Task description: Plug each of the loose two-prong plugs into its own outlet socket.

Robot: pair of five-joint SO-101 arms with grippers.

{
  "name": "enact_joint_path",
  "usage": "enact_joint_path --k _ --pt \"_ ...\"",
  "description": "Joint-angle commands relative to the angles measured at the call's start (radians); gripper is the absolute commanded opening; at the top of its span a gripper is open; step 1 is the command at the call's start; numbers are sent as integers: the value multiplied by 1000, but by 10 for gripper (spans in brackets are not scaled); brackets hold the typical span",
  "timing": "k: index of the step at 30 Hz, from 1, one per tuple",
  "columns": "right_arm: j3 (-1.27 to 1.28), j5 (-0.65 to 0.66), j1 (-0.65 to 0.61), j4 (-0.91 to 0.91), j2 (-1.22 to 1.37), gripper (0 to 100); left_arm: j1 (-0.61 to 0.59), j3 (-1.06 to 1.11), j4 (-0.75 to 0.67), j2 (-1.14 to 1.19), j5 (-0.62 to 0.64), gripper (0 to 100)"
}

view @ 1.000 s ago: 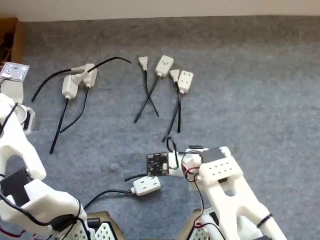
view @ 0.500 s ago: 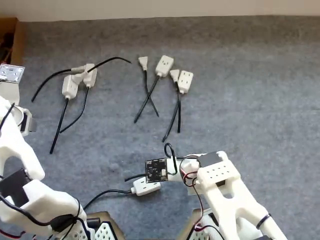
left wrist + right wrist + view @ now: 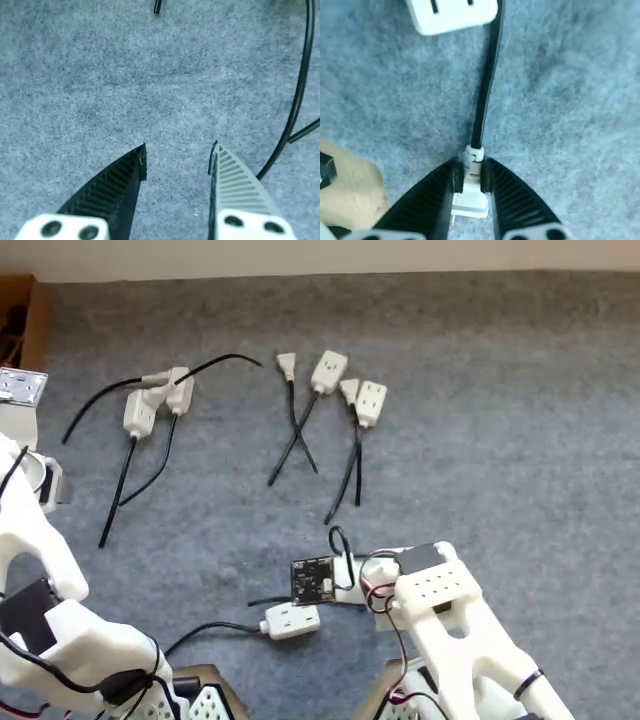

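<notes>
One plug (image 3: 469, 201) pinched in right gripper (image 3: 470, 167), not yet in bottom-centre socket (image 3: 290, 619); upper-centre plugs (image 3: 286, 364) loose; left gripper (image 3: 178, 146) spread.

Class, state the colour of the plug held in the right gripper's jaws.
White plug, black cord; best seen in the right wrist view.

Sockets first, and that's five white blocks: left socket (image 3: 139, 412) and neighbour socket (image 3: 181, 390) out at ten o'clock, upper socket (image 3: 329, 370) and lower socket (image 3: 371, 402) at twelve, near socket (image 3: 291, 619) down at six. Plugs now, and I make out four: far plug (image 3: 287, 365) and middle plug (image 3: 349, 390) at twelve, tangled plug (image 3: 153, 380) at ten, pinched plug (image 3: 468, 200) by six. That ten o'clock cluster is too bunched to count further. Arms, two: left arm (image 3: 50, 570), right arm (image 3: 450, 620).
</notes>
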Motion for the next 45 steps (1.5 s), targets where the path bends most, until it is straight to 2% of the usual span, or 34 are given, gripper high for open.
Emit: enact_joint_path --k 1,13,19,24,26,29,35,40,45 --pt "-10 6 -7 24 -2 5 -4 -5 -11 -42 -8 204" --pt "79 6 -8 22 -1 9 -1 -4 -6 -42 -8 207" --pt "101 2 -4 22 -7 127 -5 -4 -6 -42 -8 207" --pt "101 2 -4 22 -1 129 -7 -4 -6 -42 -8 207" --pt "101 2 -4 22 -1 111 -7 -4 -6 -42 -8 207" --pt "91 -9 -2 22 -8 0 -7 -4 -6 -42 -8 207" --pt "2 -236 5 16 -10 5 -4 -7 -6 -50 -8 206" --pt "-200 -512 30 25 -10 5 8 -18 -12 -53 -8 206" --pt "-415 -755 36 76 -10 5 27 -133 -6 -53 0 207"
